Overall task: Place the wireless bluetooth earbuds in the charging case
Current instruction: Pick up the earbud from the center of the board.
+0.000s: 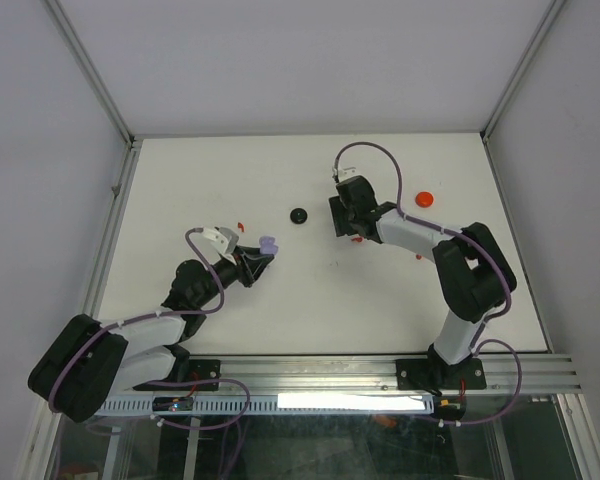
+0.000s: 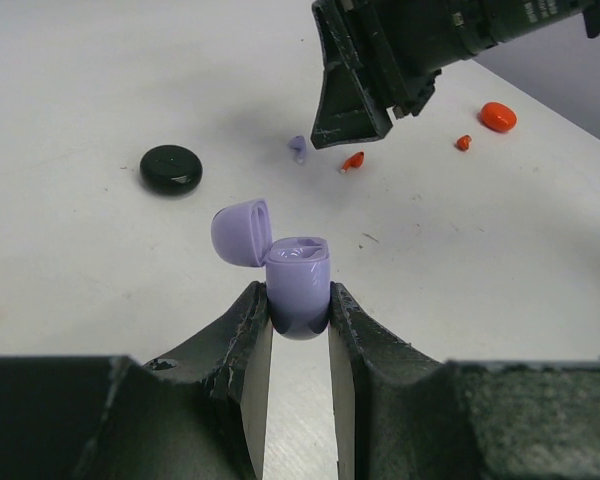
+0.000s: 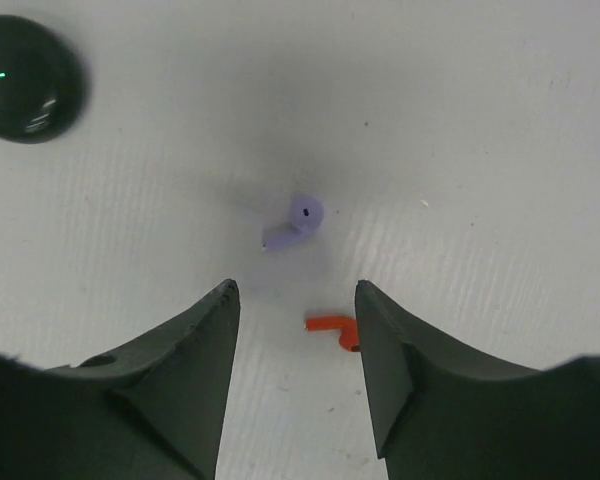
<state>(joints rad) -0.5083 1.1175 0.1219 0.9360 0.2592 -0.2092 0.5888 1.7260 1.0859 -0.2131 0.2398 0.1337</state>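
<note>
We see a white table (image 1: 310, 300) carrying all items. The left gripper (image 2: 298, 330) is clamped on the base of a lavender charging case (image 2: 298, 285), whose lid stands hinged back; it holds the case above the table's left-centre area. The right gripper (image 3: 295, 300) hangs over the table's centre-right with its jaws apart, gripping nothing. Ahead of its fingertips lies a lavender earbud (image 3: 298, 222); a red earbud (image 3: 332, 328) lies between the fingertips, close to the right one. A black round case (image 1: 299, 216) sits closed near the table's centre. A red round case (image 1: 424, 198) rests toward the right edge. Other red earbuds (image 2: 463, 142) lie scattered nearby.
</note>
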